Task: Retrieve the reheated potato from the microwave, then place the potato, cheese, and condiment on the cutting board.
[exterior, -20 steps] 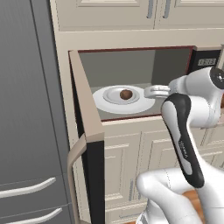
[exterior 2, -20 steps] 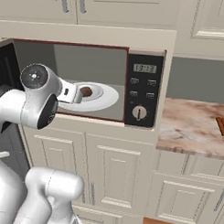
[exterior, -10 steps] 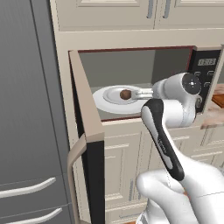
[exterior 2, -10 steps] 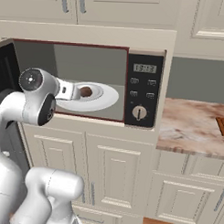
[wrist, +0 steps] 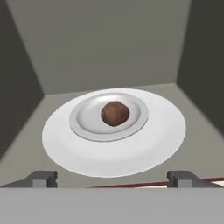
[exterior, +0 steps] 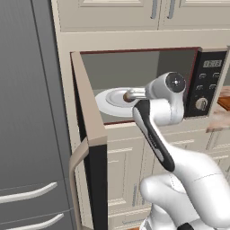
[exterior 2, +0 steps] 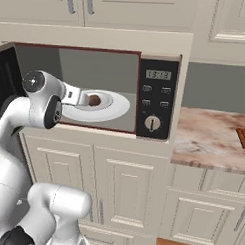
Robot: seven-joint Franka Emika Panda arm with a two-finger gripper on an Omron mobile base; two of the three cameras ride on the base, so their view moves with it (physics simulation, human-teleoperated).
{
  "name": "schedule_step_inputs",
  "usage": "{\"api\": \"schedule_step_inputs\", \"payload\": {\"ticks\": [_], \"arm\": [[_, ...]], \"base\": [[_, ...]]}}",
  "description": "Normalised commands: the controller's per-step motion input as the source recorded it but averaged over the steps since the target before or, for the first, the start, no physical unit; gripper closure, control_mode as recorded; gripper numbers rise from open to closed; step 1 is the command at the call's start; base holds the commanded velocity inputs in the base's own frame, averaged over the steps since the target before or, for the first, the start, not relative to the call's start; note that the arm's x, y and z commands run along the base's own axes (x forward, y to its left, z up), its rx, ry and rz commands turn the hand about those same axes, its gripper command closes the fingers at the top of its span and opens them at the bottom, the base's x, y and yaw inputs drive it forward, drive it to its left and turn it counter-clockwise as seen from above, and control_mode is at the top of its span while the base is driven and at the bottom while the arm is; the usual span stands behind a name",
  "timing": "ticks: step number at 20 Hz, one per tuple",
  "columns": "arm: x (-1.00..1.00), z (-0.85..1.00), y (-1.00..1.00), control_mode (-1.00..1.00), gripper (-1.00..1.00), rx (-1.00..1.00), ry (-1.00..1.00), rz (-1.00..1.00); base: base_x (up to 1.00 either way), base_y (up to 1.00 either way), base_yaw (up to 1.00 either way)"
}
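Potato (wrist: 115,113) sits mid a small grey plate (wrist: 87,124), which rests on the big white turntable (wrist: 144,148) inside the microwave (exterior 2: 158,95); door (exterior: 90,134) swung fully open to the left. Hand (wrist: 113,178) at the cavity mouth, aimed straight at the potato, fingers (wrist: 41,178) spread wide w/ nothing between them, not touching plate or potato. Marble worktop (exterior 2: 209,140) to the right of the microwave, w/ a cutting board (exterior 2: 244,138) corner at its far edge
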Motion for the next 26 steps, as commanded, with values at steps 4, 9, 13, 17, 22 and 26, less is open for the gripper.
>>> {"api": "schedule_step_inputs", "payload": {"ticks": [4,9,13,17,22,26], "arm": [[0.37,-0.09,0.0,-1.0,-1.0,0.0,0.06,-0.04],[0.51,-0.04,0.0,-1.0,-1.0,0.0,0.06,-0.02],[0.34,-0.17,0.0,-1.0,-1.0,0.0,0.01,-0.01],[0.39,-0.25,0.01,-1.0,-1.0,0.0,0.0,-0.01],[0.43,-0.27,0.02,-1.0,-1.0,0.0,0.0,0.0],[0.37,-0.19,0.04,-1.0,-1.0,0.0,0.0,0.0]], "base": [[0.0,0.0,0.0],[0.0,0.0,0.0],[0.0,0.0,0.0],[0.0,0.0,0.0],[0.0,0.0,0.0],[0.0,0.0,0.0]]}}
